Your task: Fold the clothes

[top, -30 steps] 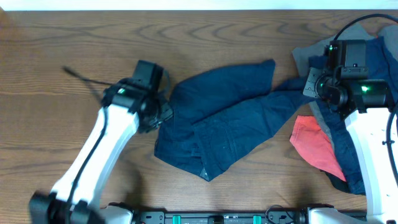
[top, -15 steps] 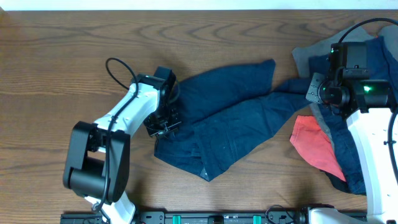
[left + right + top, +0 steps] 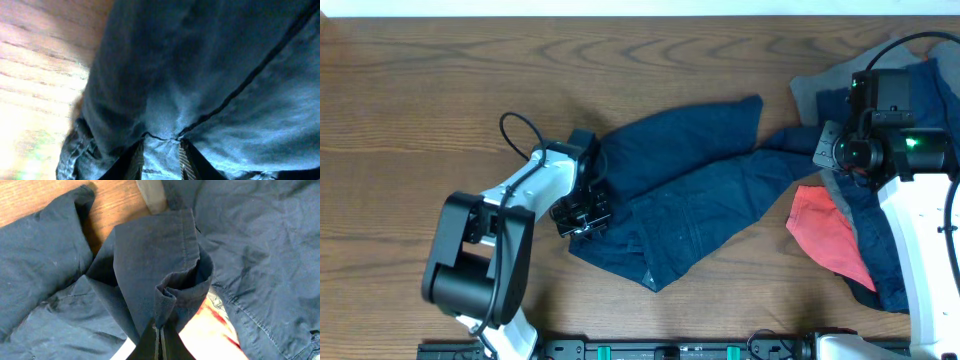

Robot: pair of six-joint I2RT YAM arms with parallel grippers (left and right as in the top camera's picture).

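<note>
Navy shorts [image 3: 680, 200]: spread wrinkled over the middle of the counter [image 3: 410, 110], one blunt corner pointing at the near edge.
Long axis: slanted, running from the broad near-left end up to a far-right end that thins into a strip.
Left tool [image 3: 582, 212]: down on the shorts' left end, the tool closer to the near edge. In its wrist view the fingers [image 3: 190, 165] stand close together with a ridge of hem cloth between them. I cannot tell whether they are pinching it.
Red piece [image 3: 828, 238]: by the right edge, just beside the shorts and partly under the right arm.
Right tool [image 3: 827, 145]: clenched on a stand-up fold of navy cloth. In the overhead view this fold looks continuous with the strip end of the shorts.
Grey piece [image 3: 808, 92]: heaped with more navy cloth at the far right corner, beside and behind the right tool.
Deciding relation: one tool sits at each end of the slanted axis, so the shorts lie rightward of the left tool and leftward of the right one. The left arm is nearer the wide body. A fold would probably mean carrying one end along that axis over the other.
</note>
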